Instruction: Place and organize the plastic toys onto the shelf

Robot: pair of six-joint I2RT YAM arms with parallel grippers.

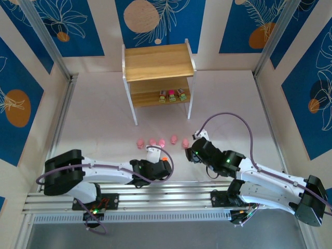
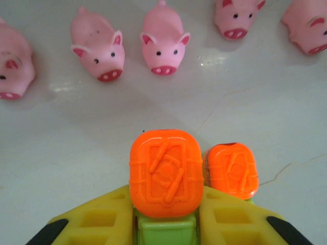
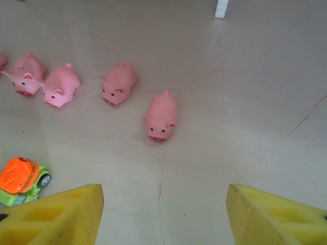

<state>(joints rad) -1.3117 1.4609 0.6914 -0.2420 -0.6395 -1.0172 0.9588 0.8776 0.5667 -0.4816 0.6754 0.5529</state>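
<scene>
- Top view: the shelf (image 1: 158, 72) stands far, with three blocky toys (image 1: 172, 95) on its lower board. Five pink pigs (image 1: 162, 141) line the surface (image 1: 104, 124) nearer.
- Left wrist: the left tool (image 2: 164, 224) clamps an orange-topped green toy (image 2: 164, 171), a second orange-topped toy (image 2: 232, 169) just to its right.
- Right wrist: the right tool (image 3: 163, 204) gapes empty, near the pigs.

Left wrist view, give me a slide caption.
Left gripper shut on an orange-topped green toy, a second orange-topped toy beside it, five pink pigs ahead.
</scene>
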